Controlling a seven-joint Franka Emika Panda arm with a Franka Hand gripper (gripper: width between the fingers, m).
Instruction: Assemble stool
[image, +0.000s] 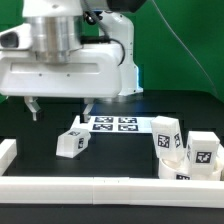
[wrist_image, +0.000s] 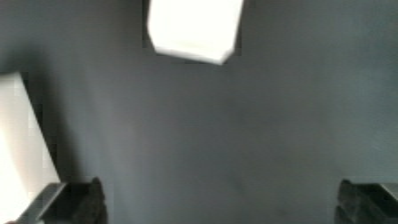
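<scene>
Stool leg (image: 72, 141) is lying on its own on the counter (image: 35, 135), just beside the marker board (image: 112, 124). The other stool parts (image: 185, 148) are bunched at the exterior view's right. The leg is below the jaws and not touching them. The wrist view has it out ahead of the fingertips (wrist_image: 71, 200), not between them. Can't really tell its long axis. Jaws are spread wide, holding nothing.

Three legs show in the exterior view: one leg (image: 70, 141) alone, two more legs (image: 166, 130) (image: 203, 152) together. One seat (image: 183, 173), apparently, low in that crowded cluster. One marker board (image: 112, 124) bearing four tags. Two rails (image: 8, 150) (image: 90, 186). One gripper (image: 60, 108) with two fingers (image: 33, 108).
</scene>
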